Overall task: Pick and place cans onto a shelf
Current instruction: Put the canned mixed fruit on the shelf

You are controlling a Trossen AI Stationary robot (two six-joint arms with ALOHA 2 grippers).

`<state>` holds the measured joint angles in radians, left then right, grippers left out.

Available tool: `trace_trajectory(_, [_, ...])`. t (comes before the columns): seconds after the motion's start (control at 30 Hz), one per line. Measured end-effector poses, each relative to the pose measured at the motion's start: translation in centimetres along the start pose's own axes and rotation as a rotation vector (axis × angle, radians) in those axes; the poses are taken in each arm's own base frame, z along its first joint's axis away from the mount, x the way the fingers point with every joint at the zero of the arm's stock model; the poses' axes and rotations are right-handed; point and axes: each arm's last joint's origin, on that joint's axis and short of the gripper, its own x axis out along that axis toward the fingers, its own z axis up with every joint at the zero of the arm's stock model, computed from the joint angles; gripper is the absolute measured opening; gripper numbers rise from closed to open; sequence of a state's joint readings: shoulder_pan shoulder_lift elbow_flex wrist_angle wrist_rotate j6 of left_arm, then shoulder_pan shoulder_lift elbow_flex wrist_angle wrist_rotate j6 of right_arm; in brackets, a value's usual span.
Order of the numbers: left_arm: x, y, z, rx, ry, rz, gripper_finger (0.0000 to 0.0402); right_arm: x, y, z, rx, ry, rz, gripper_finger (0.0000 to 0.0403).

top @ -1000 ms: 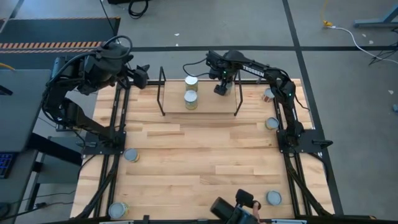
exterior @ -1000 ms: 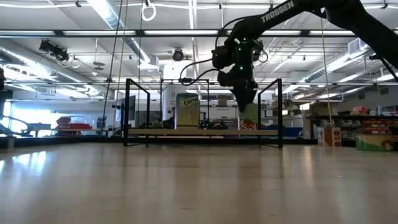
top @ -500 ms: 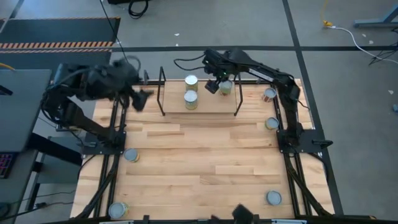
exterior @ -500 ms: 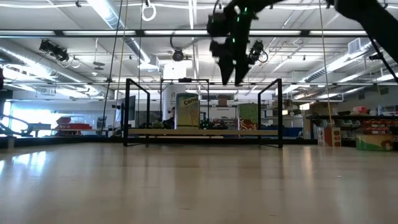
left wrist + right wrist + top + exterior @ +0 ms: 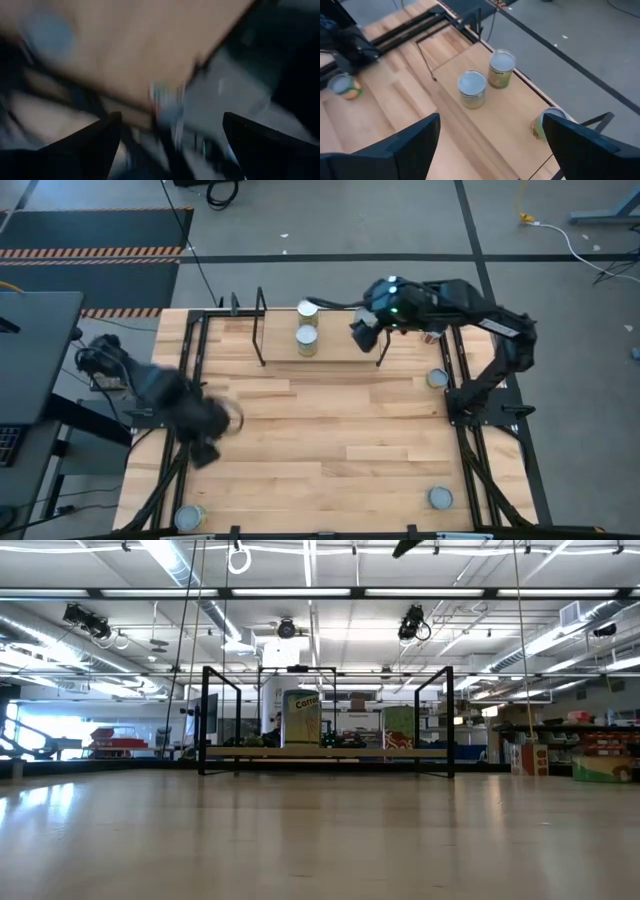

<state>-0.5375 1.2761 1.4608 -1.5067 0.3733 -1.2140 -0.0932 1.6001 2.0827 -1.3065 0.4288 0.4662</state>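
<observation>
From above I see my light wooden table (image 5: 330, 430) with black rails, and at its far edge the low shelf (image 5: 335, 350), a pale board between thin black metal end frames. Two small silver-lidded tins stand on that board, close together near the middle: one at the far edge (image 5: 308, 311) and one just in front of it (image 5: 307, 338). In the right wrist view a third tin (image 5: 543, 123) with a greenish label sits at the board's end, apart from the pair.

My right gripper (image 5: 363, 333) hangs above the shelf's right end, over the black frame. Its two dark fingers (image 5: 412, 145) are spread wide with nothing between them.

My left gripper (image 5: 205, 442) is over the table's left edge, near the front; it is blurred. In its wrist view the fingers (image 5: 95, 145) stand wide apart and empty, with a blurred grey-blue disc (image 5: 48, 34) on wood beyond.

Other silver-lidded tins lie scattered: one at the front left corner (image 5: 189, 518), one at the front right (image 5: 440, 498), and one by the right rail (image 5: 437, 378).

In the table-level view the shelf carries a green-labelled tin and another to its right.
</observation>
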Motion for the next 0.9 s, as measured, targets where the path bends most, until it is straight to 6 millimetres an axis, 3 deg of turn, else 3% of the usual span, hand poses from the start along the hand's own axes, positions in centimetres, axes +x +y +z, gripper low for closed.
trace_trajectory(0.2, [6.6,-0.5,-1.2,-0.105,0.202,0.0,0.0349,-2.0,0.6,-0.8,-0.044,-0.051,-0.016,0.0359])
trace_trajectory(0.33, [10.1,-0.8,-1.2,-0.197,0.243,0.039,0.033,-2.4,2.6,-2.1,-0.104,-0.038,0.012,0.0359])
trace_trajectory(0.57, [15.7,-2.5,-2.9,-0.126,0.469,0.173,0.0276,-3.0,7.6,-8.5,-0.258,0.068,0.056,0.0359])
trace_trajectory(0.7, [17.9,-3.5,-4.7,-0.045,0.571,0.161,0.0204,-2.8,9.5,-12.8,-0.275,0.117,0.029,0.0359])
trace_trajectory(0.9, [19.9,-3.7,-6.0,-0.024,0.5,0.217,0.0037,-3.6,11.4,-18.0,-0.187,0.164,0.049,0.0359])
